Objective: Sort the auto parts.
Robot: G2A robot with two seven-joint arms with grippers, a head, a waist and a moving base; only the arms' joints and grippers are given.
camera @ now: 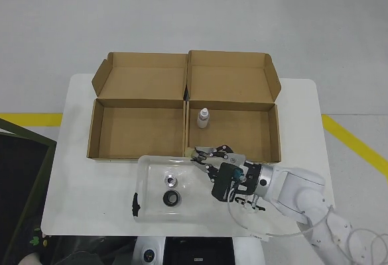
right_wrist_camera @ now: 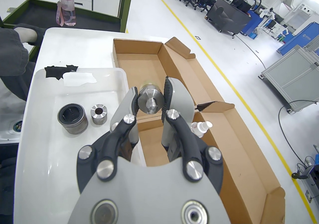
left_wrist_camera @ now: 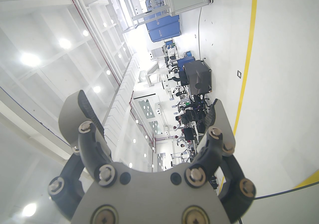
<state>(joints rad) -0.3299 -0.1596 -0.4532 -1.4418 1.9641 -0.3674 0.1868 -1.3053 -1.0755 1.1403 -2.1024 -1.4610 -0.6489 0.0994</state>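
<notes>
Top view: the right gripper hangs over the clear plastic tray's far right corner, beside the cardboard box with a white spray bottle.

Left wrist view: the left gripper gapes, empty.

Right wrist view: ribbed pads clamp a smooth steel cylinder, threaded stud toward the wrist. The empty box lies ahead, beyond the tray.

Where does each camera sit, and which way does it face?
Top view: above the arms, facing down at the white table; right arm shows.
Left wrist view: on the left arm, facing the hall; open left gripper shows.
Right wrist view: on the right arm, facing the table; right gripper holds a silver metal cylinder.
Top and right wrist views share the clear plastic tray and brown cardboard boxes.
</notes>
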